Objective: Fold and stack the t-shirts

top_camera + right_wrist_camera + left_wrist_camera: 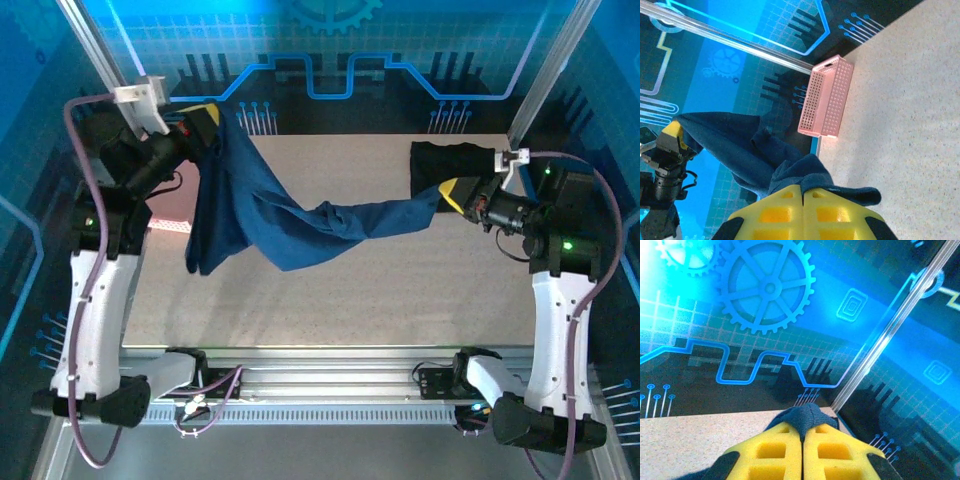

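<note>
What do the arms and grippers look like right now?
Both the left arm and right arm have white shells, black joints and looping purple cables. The fingers are yellow blocks with square recesses. A green light glows on the right arm.

Speckled beige table (400, 290), pink perforated basket (827, 97) at its edge, blue circuit-print backdrop (770, 287)

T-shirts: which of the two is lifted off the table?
The navy blue t-shirt, hanging stretched between the left gripper and the right gripper; the black t-shirt lies on the table at the far right.
</note>
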Motion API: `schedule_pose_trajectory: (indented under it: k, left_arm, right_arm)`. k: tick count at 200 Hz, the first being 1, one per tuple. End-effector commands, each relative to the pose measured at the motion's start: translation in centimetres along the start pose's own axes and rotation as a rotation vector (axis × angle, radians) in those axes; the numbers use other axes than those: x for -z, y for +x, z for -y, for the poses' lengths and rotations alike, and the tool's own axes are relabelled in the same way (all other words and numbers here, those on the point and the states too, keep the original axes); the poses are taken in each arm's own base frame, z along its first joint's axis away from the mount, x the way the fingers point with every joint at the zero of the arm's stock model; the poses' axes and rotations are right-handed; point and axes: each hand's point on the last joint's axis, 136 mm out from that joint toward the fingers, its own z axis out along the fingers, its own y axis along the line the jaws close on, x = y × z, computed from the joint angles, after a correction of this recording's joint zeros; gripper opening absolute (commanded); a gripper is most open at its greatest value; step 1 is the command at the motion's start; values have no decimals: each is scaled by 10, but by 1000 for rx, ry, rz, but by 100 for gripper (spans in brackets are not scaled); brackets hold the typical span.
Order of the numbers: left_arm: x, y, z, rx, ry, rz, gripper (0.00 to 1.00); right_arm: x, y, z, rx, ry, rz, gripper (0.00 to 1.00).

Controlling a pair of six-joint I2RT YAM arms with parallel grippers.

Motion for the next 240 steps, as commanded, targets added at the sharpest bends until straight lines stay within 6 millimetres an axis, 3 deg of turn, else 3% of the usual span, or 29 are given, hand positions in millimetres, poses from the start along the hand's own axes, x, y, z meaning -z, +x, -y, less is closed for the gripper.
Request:
schedule_pose_trajectory:
  k: [1,21,33,45,49,61,68,73,89,102,129,157,184,203,240]
  left_arm:
    - [-54,52,-47,4,-59,-175,9]
    - [-110,106,-89,69,-65,-312,19]
    - [-145,137,-116,125,-67,-362,49]
    - [-178,163,-140,196,-87,-407,64]
    - [-186,167,-146,216,-98,-416,73]
    - [-201,167,-159,268,-143,-411,88]
    - [-204,159,-159,285,-156,-397,91]
    - [-202,152,-155,291,-157,-382,92]
    - [-179,136,-144,284,-198,-352,99]
    - [-148,144,-143,296,-263,-384,99]
    - [-68,209,-152,333,-420,-593,99]
    - [0,279,-154,445,-532,-768,96]
    - [36,331,-163,548,-636,-862,81]
    - [55,358,-170,543,-726,-942,80]
    - [69,402,-176,519,-797,-1060,75]
  right_arm:
    - [-15,-4,41,-112,74,-43,0]
    - [-37,-17,80,-131,157,-62,2]
    - [-48,-27,115,-174,252,-61,2]
    - [-60,-44,140,-150,300,-38,17]
    - [-63,-49,150,-151,322,-21,21]
    - [-72,-66,175,-136,356,19,31]
    - [-76,-73,187,-130,372,36,48]
    - [-78,-76,195,-137,387,40,54]
    - [-81,-80,198,-89,417,29,64]
    - [-79,-73,195,-45,447,3,74]
    - [-81,-38,186,28,469,-128,79]
    - [-96,18,185,129,499,-300,84]
    - [-107,50,203,133,551,-372,85]
    - [-110,66,218,90,581,-404,84]
    - [-114,83,246,38,648,-425,82]
